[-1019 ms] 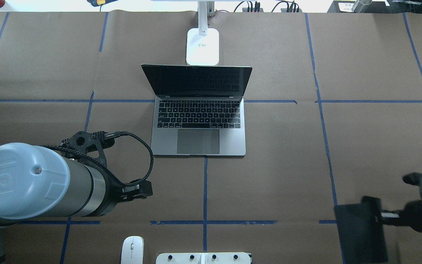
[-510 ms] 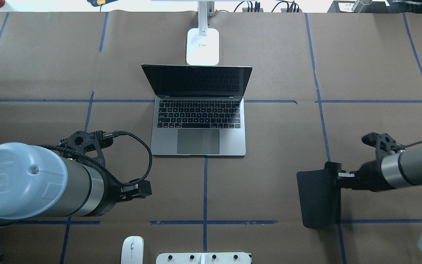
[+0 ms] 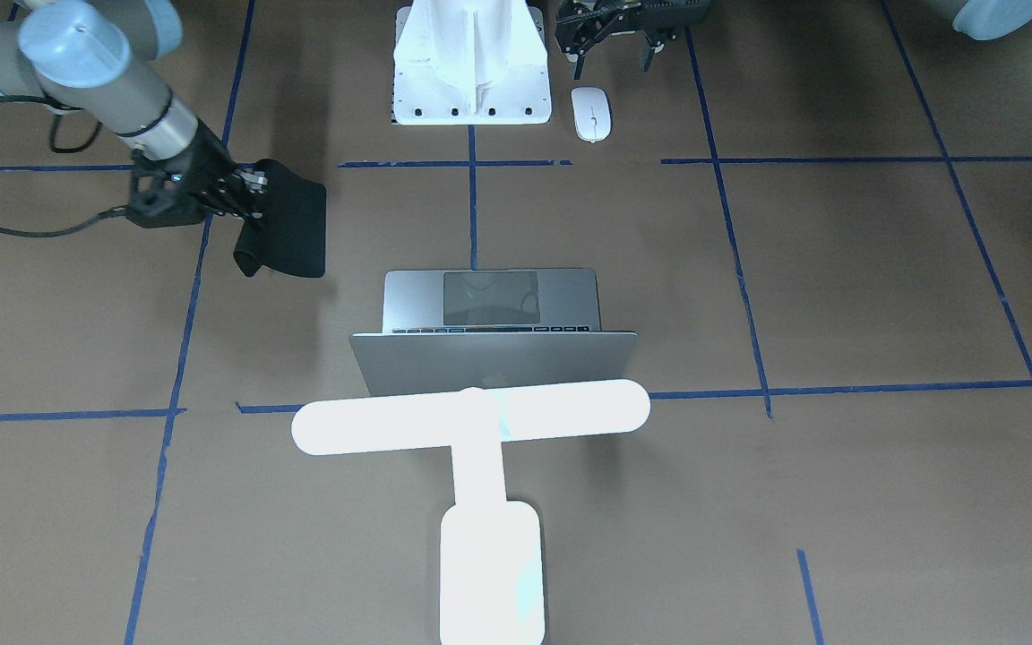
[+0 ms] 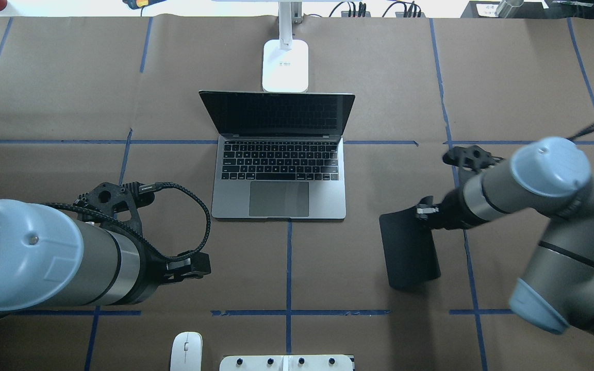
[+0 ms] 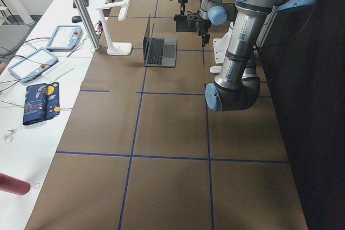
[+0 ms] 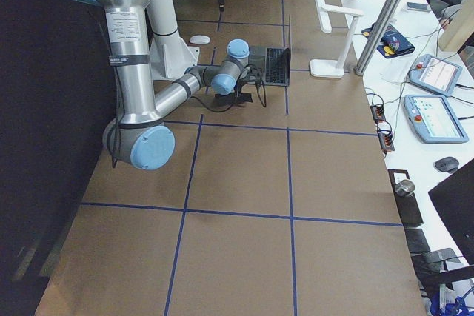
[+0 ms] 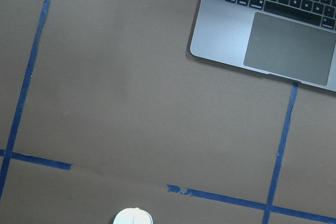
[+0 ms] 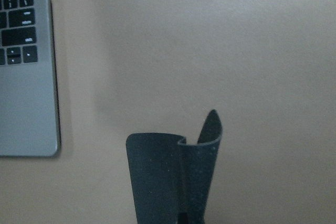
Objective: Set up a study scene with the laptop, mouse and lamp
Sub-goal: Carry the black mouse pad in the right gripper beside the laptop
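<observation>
1 laptop (image 4: 279, 175), 1 mouse (image 4: 186, 351), 1 lamp (image 4: 285, 64), 1 black pad (image 4: 409, 252).

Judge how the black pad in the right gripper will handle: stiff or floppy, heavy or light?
Probably floppy: the black pad curls over itself at the right gripper. Likely light, since a pinch at one edge holds it. It may land creased, not flat.

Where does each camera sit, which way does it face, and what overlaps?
Front-facing: across the table, facing the robot; lamp, laptop, left gripper, right gripper.
Overhead: above the table, at the robot's side, looking down; left arm, right arm.
Exterior left: table end; left arm near.
Exterior right: opposite end; right arm near.
Left wrist: straight down; laptop corner, mouse; no body.
Right wrist: down; curled black pad; fingers not discernible.
Shared: laptop, in every view.
</observation>
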Controlling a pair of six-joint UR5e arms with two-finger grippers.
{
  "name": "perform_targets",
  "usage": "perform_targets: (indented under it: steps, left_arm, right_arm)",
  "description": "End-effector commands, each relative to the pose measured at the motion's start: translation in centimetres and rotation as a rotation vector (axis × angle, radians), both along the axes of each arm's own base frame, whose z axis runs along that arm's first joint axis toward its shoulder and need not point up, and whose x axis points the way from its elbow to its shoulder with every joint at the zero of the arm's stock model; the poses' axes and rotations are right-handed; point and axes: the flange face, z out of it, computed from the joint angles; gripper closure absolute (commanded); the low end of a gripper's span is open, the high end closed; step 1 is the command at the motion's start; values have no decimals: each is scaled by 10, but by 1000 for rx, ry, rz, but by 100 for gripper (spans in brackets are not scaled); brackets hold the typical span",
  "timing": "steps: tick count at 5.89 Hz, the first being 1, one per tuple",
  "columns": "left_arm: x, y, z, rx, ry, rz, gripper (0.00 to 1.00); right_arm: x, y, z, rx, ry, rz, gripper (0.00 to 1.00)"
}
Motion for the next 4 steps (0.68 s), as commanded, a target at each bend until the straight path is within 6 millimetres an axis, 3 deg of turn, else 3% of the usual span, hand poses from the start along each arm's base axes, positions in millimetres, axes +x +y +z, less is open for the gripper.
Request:
perform_targets:
  steps: [1,2,4]
  left_arm:
    - [-3,-3,1,0,-1,-8,0]
    - [-5,-5,1,-1,-2,-14,0]
    - [-5,-6,1,-1,-2,-16,0]
  right_arm:
    - [-45,-50,-33,27,70,-14,100]
    - [-60,-77,-34,34,87,-9,100]
    - [-65,-114,-38,29,104,19,100]
